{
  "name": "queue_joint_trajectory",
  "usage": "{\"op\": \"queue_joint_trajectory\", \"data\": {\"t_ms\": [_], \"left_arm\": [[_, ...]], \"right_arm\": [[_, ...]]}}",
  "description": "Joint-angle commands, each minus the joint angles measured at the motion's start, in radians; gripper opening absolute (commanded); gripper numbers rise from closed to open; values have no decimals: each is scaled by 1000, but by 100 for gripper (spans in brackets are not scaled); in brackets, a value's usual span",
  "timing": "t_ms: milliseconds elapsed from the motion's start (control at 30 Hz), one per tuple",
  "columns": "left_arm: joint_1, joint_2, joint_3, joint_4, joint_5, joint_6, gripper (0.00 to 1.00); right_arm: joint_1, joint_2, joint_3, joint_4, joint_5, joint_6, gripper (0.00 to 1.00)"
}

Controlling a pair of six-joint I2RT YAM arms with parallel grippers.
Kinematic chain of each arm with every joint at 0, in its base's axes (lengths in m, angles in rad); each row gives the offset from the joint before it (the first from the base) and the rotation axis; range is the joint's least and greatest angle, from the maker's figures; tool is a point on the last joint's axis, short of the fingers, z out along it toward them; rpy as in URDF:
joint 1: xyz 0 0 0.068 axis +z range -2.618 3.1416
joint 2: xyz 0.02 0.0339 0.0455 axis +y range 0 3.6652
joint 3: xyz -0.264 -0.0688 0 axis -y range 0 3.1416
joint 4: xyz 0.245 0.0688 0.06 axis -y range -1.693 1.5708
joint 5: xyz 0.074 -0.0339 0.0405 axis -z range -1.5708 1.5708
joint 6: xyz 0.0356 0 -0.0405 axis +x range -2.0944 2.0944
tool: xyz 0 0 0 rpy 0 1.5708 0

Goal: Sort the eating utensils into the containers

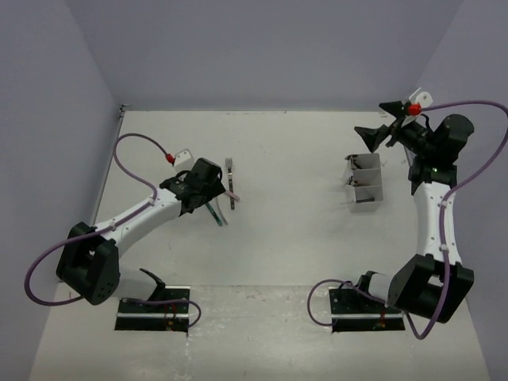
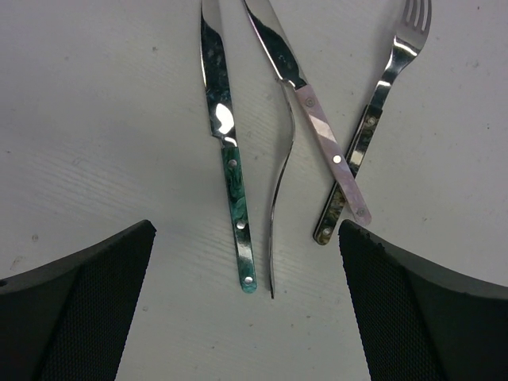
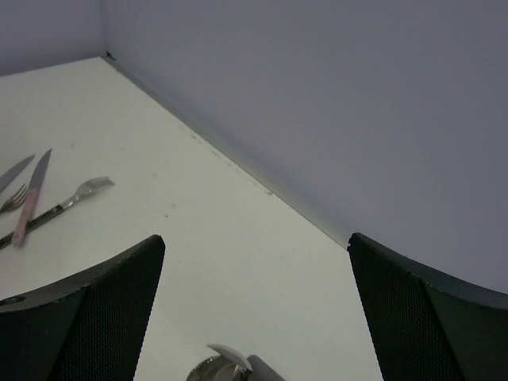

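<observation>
Several eating utensils lie on the table under my left gripper [image 2: 247, 230], which is open and holds nothing. They are a teal-handled knife [image 2: 232, 171], a thin plain metal piece seen edge-on [image 2: 282, 190], a pink-handled knife [image 2: 325, 143] and a dark-handled fork [image 2: 379, 103] that the pink handle crosses. The handle ends lie between my fingertips. From above, the left gripper [image 1: 208, 184] hovers beside the fork [image 1: 230, 181]. The containers [image 1: 367, 198] stand at the right. My right gripper [image 1: 379, 121] is raised behind them, open and empty [image 3: 255, 242]. Shiny utensil tips [image 3: 226, 367] show below it.
Purple walls enclose the table at the back, the left and the right; the back wall [image 3: 317, 95] is close to the right gripper. Both arm bases [image 1: 155, 311] sit at the near edge, with purple cables looping beside each arm.
</observation>
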Motion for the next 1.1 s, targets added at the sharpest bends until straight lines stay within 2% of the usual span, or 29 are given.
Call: {"op": "queue_joint_trajectory", "data": {"t_ms": [0, 67, 133, 167, 233, 300, 400, 567, 800, 900, 933, 1000, 1033, 1067], "left_arm": [[14, 16, -40, 38, 22, -32, 100], [26, 41, -40, 27, 31, -56, 100], [46, 67, -32, 7, 43, -67, 100], [53, 75, -34, 6, 45, -69, 100], [64, 101, -31, -7, 54, -91, 100], [78, 120, -34, -14, 57, -104, 100], [92, 157, -27, -5, 61, -105, 100], [109, 257, 19, -13, 77, -121, 100], [132, 334, 54, -25, 83, -177, 99], [132, 352, 55, -27, 91, -185, 85], [132, 357, 55, -27, 94, -185, 76], [133, 364, 54, -28, 89, -182, 68], [135, 368, 55, -27, 88, -179, 56], [135, 374, 58, -27, 89, -168, 51]], "right_arm": [[112, -82, -7, 163, 280, 259, 99], [208, -85, -1, 203, 422, 293, 99], [233, -51, 77, 184, 447, 436, 99], [235, -39, 94, 176, 438, 558, 99], [247, -31, 78, 193, 464, 689, 99], [262, -48, -6, 228, 539, 716, 99], [300, -96, -88, 170, 643, 692, 99], [304, -85, -119, 27, 653, 667, 99], [310, -84, -139, 36, 647, 690, 99], [310, -82, -140, 30, 665, 692, 99], [310, -84, -140, 29, 668, 690, 99], [310, -85, -139, 26, 680, 693, 99], [310, -85, -139, 24, 681, 692, 99], [310, -88, -137, 21, 688, 690, 99]]}}
